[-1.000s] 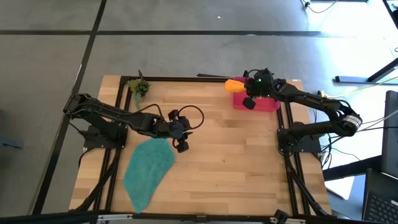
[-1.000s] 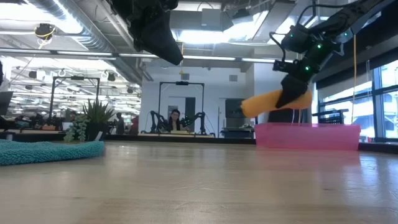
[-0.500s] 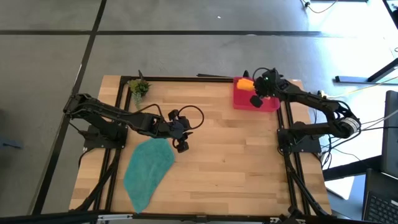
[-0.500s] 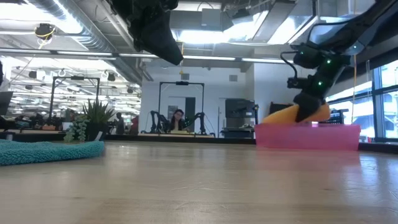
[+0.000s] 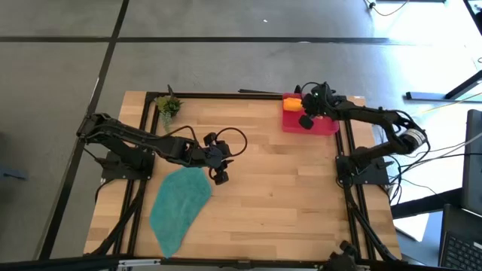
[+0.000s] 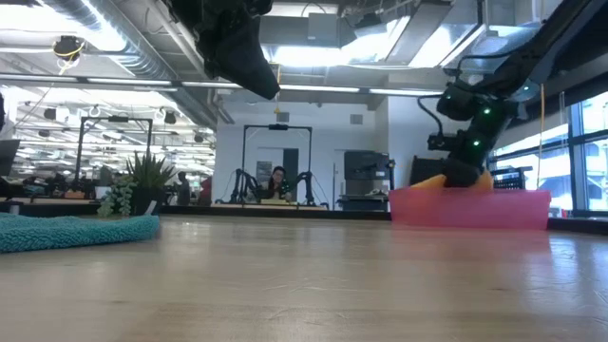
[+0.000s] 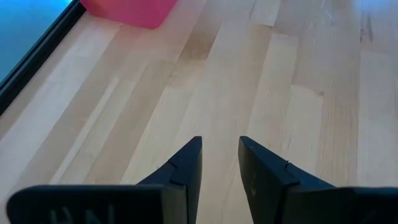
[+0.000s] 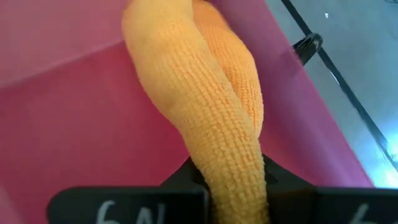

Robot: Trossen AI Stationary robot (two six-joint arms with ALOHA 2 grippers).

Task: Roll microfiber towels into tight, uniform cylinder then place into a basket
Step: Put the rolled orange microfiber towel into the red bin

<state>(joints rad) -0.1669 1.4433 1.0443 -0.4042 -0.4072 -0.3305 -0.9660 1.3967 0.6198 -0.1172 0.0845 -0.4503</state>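
The orange towel (image 8: 205, 93) is a rolled cylinder inside the pink-red basket (image 5: 325, 126) at the table's far right. My right gripper (image 5: 305, 114) is shut on it, low in the basket. In the low view only a tip of the orange towel (image 6: 432, 180) shows above the basket's wall (image 6: 470, 207). The teal towel (image 5: 181, 205) lies spread flat on the table at the near left. My left gripper (image 5: 218, 170) hovers open and empty over the teal towel's far right corner, with bare wood below its fingers (image 7: 186, 165). My right gripper pinches the orange roll between its two fingers near the roll's near end (image 8: 233, 180). The fingers slant down from the table's right side and lie across the roll. The roll stretches away from the fingers, and its far end (image 8: 155, 25) rests in the basket against the wall.
A small potted plant (image 5: 168, 105) stands at the table's far left corner. A black frame rail (image 5: 248, 95) runs along the far edge. Bare wood lies between the teal towel and the basket. The room behind holds a person (image 6: 276, 180) at another robot station.
My right gripper has gone down and a little toward the table's right edge with the orange roll. The roll was held above the basket's left wall and now lies low inside the basket. My left arm has kept still.
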